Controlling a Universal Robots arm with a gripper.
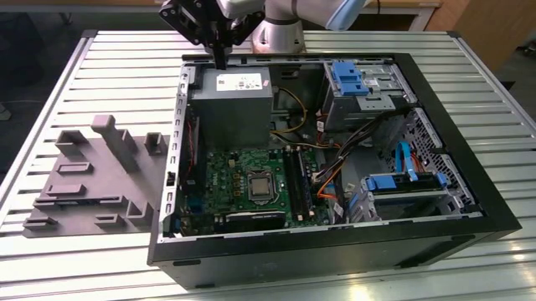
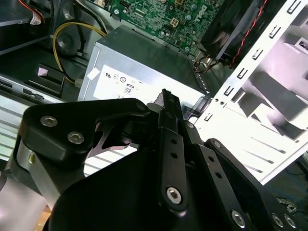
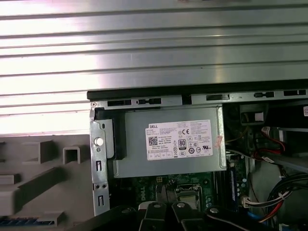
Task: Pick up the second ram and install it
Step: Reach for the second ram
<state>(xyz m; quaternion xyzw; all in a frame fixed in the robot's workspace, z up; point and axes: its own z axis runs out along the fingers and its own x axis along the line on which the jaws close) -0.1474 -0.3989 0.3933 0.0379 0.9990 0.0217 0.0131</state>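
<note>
The hand (image 1: 221,64) hangs over the far wall of the open computer case (image 1: 335,254). Its fingers are pressed together into one thin black point, with nothing visible between them. Just below it lies the grey power-supply box (image 1: 230,106), label up, in the case's far corner on the exterior view's left.

The second ram (image 3: 29,221) is, as far as I can judge, the thin blue strip in the first wrist view. It lies in the grey fixture (image 1: 84,188) on the bench (image 1: 125,56), outside the case and toward the bench's edge on the exterior view's left. Hand and stick are well apart, so the pick-up looks not yet begun.

A good pick-up calls for spread fingers, a descent square to the stick's long side, a pinch on its flat faces near the middle, and a straight lift so it does not bind in the fixture.

The case's metal side wall (image 1: 177,125) stands between hand and fixture, and the fixture's raised posts (image 1: 113,141) crowd the approach. Farther off inside the case, beyond the power-supply box, lies the green motherboard (image 1: 243,169) with its long black slots (image 1: 295,182). Orange and black cables (image 1: 335,169) run just beside these.
</note>
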